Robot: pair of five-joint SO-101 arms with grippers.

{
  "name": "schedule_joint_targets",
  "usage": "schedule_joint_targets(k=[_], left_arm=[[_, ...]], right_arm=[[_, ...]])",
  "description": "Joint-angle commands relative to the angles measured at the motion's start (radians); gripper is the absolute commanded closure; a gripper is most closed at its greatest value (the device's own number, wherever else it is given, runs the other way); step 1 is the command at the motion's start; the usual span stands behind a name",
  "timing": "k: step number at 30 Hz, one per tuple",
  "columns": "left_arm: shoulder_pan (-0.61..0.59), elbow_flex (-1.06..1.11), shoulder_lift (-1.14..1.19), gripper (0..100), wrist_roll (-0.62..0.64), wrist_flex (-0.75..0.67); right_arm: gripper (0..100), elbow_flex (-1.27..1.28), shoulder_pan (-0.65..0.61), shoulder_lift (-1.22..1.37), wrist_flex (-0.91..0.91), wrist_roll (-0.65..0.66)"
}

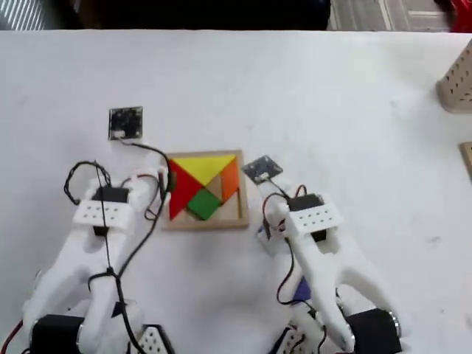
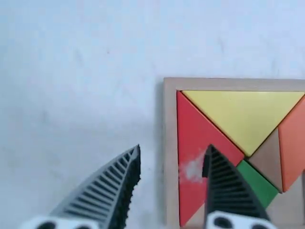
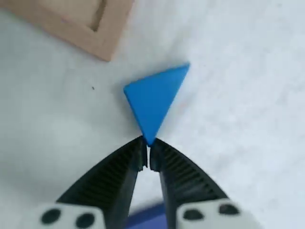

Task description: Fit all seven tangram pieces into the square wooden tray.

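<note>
Where the right claw (image 3: 148, 147) clenches, one corner of the blue triangle (image 3: 155, 95) sits pinched.

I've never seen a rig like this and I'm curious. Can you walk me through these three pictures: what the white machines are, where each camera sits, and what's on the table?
These are two small robot arms, the left arm and the right arm, side by side at a white table. One picture looks down from a fixed camera above. The other two come from a camera on each arm's wrist, looking past its pincer.

Between the arms lies a square wooden tray holding a yellow piece, a red piece, a green piece and an orange piece.

The left gripper is open and holds nothing. The right gripper is closed on a corner of a blue triangle lying on the table beside the tray.
</note>
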Motion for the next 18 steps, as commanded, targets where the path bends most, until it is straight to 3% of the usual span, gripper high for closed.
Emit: schedule_joint_targets(k=[1,5,12,18], left_arm=[[-0.010,-0.006,-0.004,78,0.008,-0.026],[-0.031,-0.006,-0.004,78,0.012,-0.026],[-0.030,-0.006,-0.004,78,0.012,-0.026],[-0.030,-0.006,-0.004,78,0.011,-0.031]], right_arm=[[98.1,-0.072,0.030,-0.008,-0.008,-0.002],[97.0,-0.123,0.082,-0.008,-0.005,-0.106],[74.8,-0.146,0.082,-0.002,-0.019,-0.199],[77.4,-0.144,0.084,-0.002,-0.031,-0.201]])
